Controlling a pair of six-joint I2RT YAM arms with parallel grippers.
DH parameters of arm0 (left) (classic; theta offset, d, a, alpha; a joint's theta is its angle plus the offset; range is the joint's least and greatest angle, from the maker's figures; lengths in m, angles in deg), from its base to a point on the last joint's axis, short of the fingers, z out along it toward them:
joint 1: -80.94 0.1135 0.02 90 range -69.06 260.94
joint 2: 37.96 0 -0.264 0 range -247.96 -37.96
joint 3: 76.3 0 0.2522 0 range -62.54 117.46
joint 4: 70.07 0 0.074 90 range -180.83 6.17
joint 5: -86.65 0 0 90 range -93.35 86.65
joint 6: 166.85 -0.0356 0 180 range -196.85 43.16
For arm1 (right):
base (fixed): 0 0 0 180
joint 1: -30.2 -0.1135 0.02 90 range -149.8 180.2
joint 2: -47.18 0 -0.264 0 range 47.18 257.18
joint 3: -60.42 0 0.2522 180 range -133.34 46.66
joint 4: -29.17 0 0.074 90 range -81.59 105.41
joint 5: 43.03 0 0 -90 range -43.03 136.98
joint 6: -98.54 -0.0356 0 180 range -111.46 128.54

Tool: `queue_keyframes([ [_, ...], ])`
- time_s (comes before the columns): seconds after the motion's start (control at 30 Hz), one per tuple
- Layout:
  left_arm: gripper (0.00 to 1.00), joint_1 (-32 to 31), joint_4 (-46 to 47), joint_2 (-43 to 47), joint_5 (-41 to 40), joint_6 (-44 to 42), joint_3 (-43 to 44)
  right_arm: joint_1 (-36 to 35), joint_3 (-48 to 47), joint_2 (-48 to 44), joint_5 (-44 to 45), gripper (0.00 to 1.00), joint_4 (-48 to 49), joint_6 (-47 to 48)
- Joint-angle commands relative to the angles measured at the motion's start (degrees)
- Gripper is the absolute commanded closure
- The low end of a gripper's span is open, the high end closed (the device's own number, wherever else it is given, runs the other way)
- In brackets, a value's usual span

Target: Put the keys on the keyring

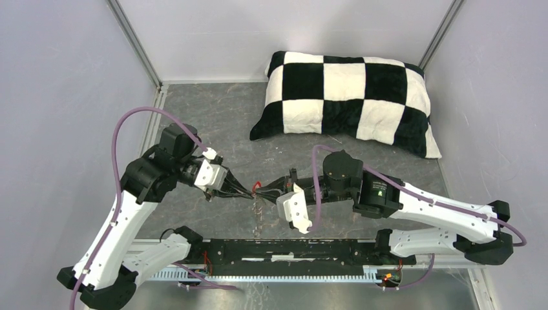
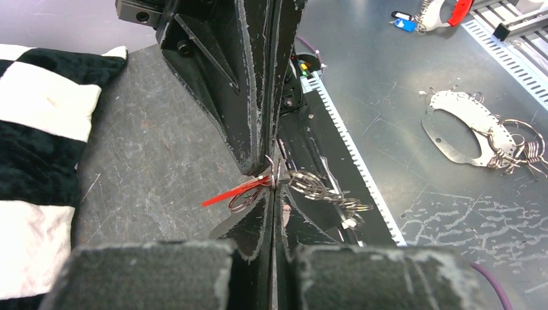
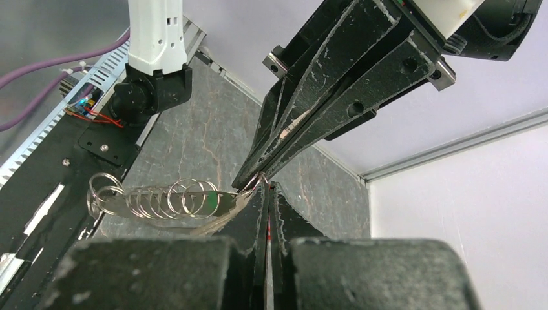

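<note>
My two grippers meet tip to tip over the mat's near middle. My left gripper (image 1: 249, 190) (image 2: 274, 185) is shut on a thin grey wire of the keyring (image 2: 276, 169). My right gripper (image 1: 263, 187) (image 3: 267, 188) is shut on the red key (image 2: 232, 193), whose red head shows between its jaws (image 3: 268, 226). A string of small metal rings (image 3: 161, 199) (image 2: 323, 190) hangs from the joint, also visible from above (image 1: 258, 213). A green spot, likely the green key's head (image 3: 210, 203), sits among those rings. The full loop is hidden by the fingers.
A black-and-white checked pillow (image 1: 349, 97) lies at the back right of the grey mat (image 1: 213, 116). The black base rail (image 1: 291, 248) runs along the near edge. Beyond the rail, a metal plate with rings (image 2: 462, 126) lies on the metal tabletop.
</note>
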Motion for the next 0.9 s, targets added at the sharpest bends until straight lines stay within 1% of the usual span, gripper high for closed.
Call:
queue_keyframes([
  [0.0, 0.98, -0.13, 0.4, 0.94, 1.99, -2.71, 1.64, -0.18, -3.7, 1.33, -1.0, 0.99, 1.58, -0.03],
  [0.33, 0.98, -0.13, 0.35, 0.82, 2.14, -3.86, 1.13, -0.17, -4.93, 2.87, -1.49, 0.99, 2.78, -1.88],
  [0.43, 0.98, -0.13, 0.69, 1.09, 1.44, -4.94, 0.52, -0.24, -5.9, 3.96, 0.36, 0.97, 2.2, -2.92],
  [0.53, 0.98, -0.13, 5.74, 2.18, 0.66, -0.59, -1.18, -0.27, -7.57, 5.15, 2.46, 0.96, 0.59, -3.57],
  [0.63, 0.98, -0.13, 11.19, 3.21, 0.12, 3.5, -2.77, -0.26, -8.54, 5.58, 3.51, 0.91, -0.2, -4.7],
  [0.73, 0.98, -0.13, 11.63, 2.9, 0.01, 4.04, -2.91, -0.35, -8.58, 5.43, 3.55, 0.83, 0.03, -5.7],
  [0.87, 0.98, -0.17, 11.48, 2.95, 0.26, 3.51, -3.17, -0.53, -8.61, 5.54, 3.46, 0.78, 0.48, -6.76],
])
